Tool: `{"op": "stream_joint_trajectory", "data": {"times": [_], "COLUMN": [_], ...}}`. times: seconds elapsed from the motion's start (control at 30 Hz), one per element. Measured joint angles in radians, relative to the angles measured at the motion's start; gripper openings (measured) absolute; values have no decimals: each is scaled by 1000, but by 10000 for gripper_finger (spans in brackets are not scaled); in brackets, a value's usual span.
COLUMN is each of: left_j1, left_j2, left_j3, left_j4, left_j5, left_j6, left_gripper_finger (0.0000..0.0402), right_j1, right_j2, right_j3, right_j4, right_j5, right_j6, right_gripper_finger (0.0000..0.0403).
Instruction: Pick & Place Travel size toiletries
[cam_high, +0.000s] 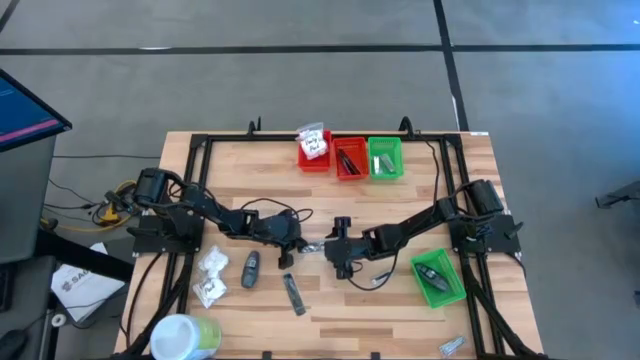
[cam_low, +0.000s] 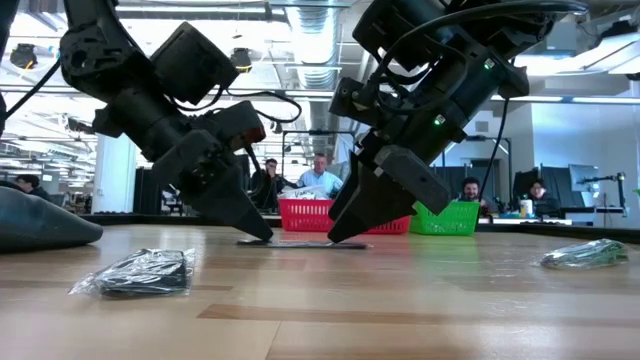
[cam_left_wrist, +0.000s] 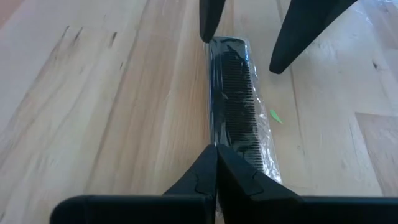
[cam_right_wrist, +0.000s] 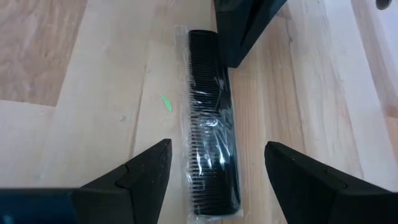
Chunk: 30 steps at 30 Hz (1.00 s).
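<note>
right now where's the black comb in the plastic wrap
The comb lies flat on the table near its middle, between the two grippers: the left gripper sits shut at one end, and the right gripper straddles the other end with fingers open.

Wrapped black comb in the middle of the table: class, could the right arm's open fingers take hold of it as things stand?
Probably yes. The right gripper straddles the comb with bare table on both sides, though the shut left gripper presses on its far end.

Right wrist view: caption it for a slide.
Right gripper open, straddling a plastic-wrapped black comb on the wooden table.
</note>
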Motion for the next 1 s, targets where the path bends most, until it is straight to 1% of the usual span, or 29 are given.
{"op": "stream_joint_trajectory", "data": {"times": [0.4,0.57,0.83,1.0], "left_j1": [1,-12,-36,-36], "left_j2": [-3,-3,-86,-80], "left_j3": [2,6,18,18], "left_j4": [-11,-1,12,15], "left_j5": [-12,-36,-90,-92], "left_j6": [-2,5,69,78], "left_gripper_finger": [0,0,0,0], "right_j1": [7,7,6,3], "right_j2": [0,0,0,0], "right_j3": [0,0,0,0], "right_j4": [23,23,23,22], "right_j5": [-2,-2,-2,-2], "right_j6": [0,11,11,10], "right_gripper_finger": [249,249,249,249]}}
